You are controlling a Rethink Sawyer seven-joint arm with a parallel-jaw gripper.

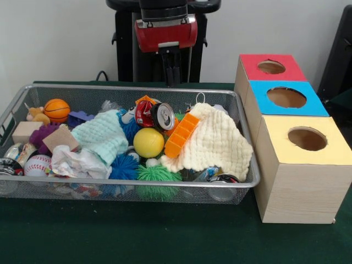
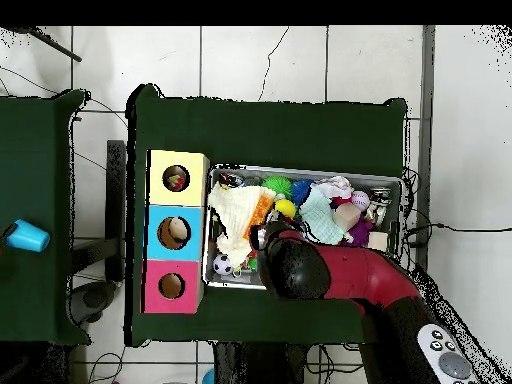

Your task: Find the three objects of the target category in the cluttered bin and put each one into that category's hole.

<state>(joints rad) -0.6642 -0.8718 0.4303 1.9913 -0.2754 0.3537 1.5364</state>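
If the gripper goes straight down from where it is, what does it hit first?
Probably the red can at the bin's far side, below the gripper; depth is unclear, so it might meet the far rim instead.

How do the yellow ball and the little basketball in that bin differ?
The yellow ball is plain and smooth; the basketball is orange with dark lines. The yellow ball looks larger. It sits mid-bin beside the soda can and the orange block, while the basketball lies at the far left corner by a small plush toy. Both are round and lie untouched in the wire bin.
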